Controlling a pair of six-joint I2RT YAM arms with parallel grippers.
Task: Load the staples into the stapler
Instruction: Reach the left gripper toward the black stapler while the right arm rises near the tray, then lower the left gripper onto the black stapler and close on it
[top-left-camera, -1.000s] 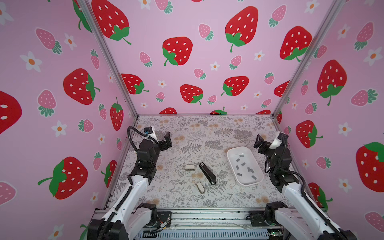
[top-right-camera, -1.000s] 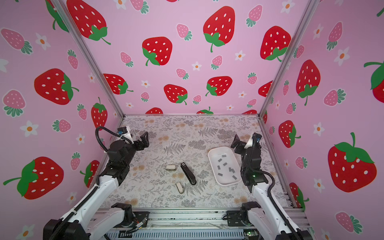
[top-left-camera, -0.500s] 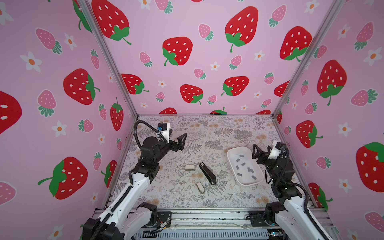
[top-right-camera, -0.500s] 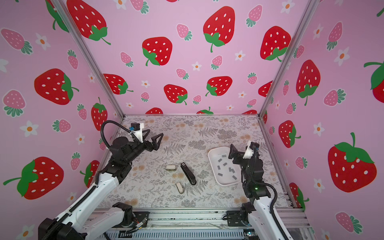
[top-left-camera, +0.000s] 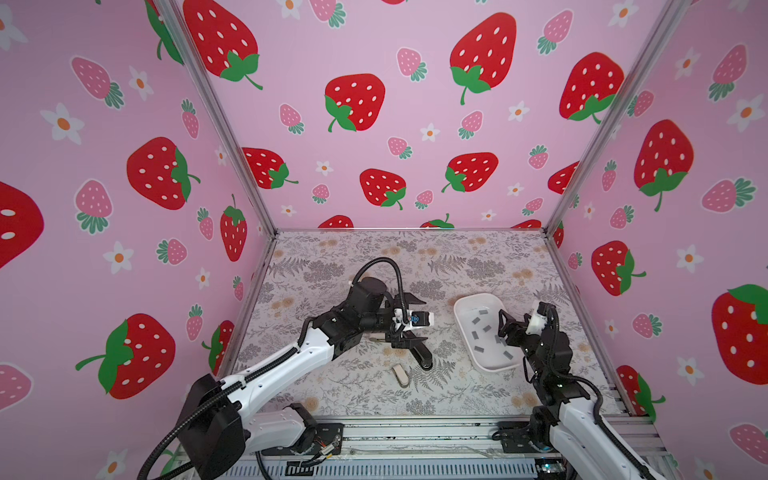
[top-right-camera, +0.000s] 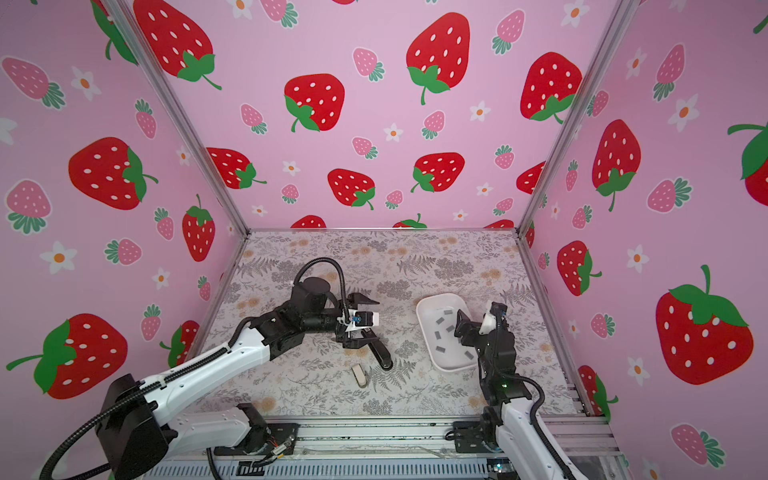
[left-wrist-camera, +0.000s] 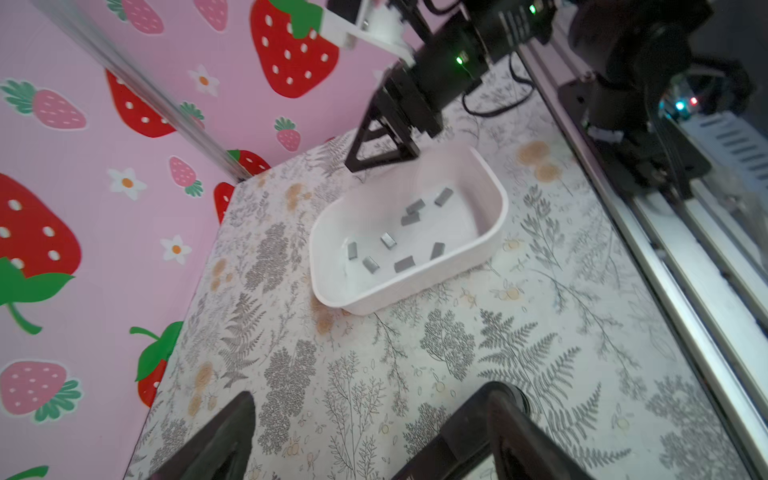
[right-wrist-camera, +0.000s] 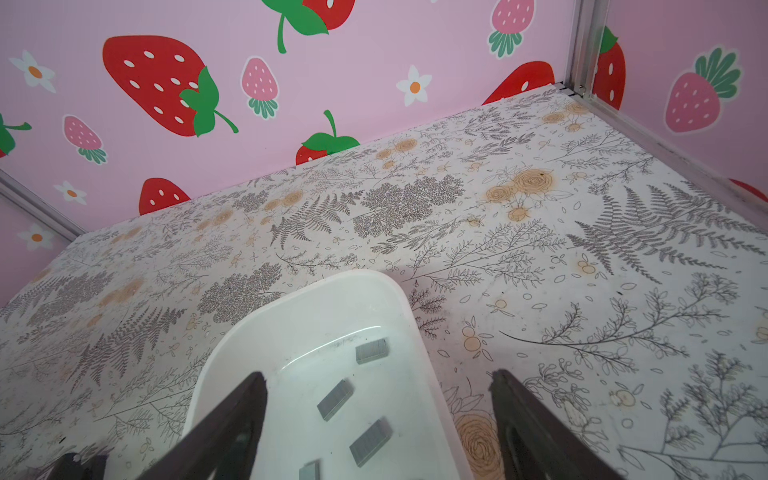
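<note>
The staples (top-left-camera: 487, 329), short grey strips, lie scattered loose in the white tray (top-left-camera: 473, 296) at the lower right of both top views, likely so that each can be pinched singly. The right gripper (right-wrist-camera: 379, 376) hangs over the tray, jaws spread and empty, one finger above the tray and one outside its rim. The left gripper (top-left-camera: 424, 320), jaws also spread and holding nothing, sits over the black stapler (top-left-camera: 422, 356) at lower centre, probably to steady it; whether it touches is unclear. A beige stapler (top-left-camera: 400, 375) lies just below. No brand or writing is legible.
</note>
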